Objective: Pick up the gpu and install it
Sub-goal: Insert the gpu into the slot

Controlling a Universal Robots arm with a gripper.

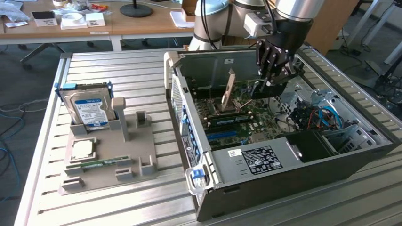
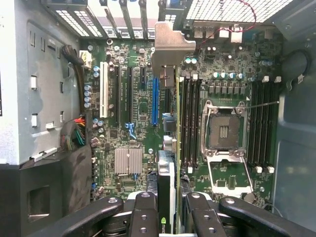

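inside the open computer case [image 1: 283,179], above the motherboard [image 2: 138,98], the gripper [image 2: 170,213] was clamped on the gpu [image 2: 167,180], held on edge; the install step appeared in hand, and seating would call for squaring the card edge over the blue slot [image 2: 155,101].

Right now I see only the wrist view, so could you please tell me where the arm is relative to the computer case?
Observer: The gripper, shut on the gpu, is inside the open computer case, which lies on its side on a slatted table.
Operator: Thank you. What is beside the case?
Observer: A grey holder sits at the exterior view's left, with a hard drive standing upright in it.
Operator: Is anything else in that holder?
Observer: A green memory stick stands on its long edge in it.
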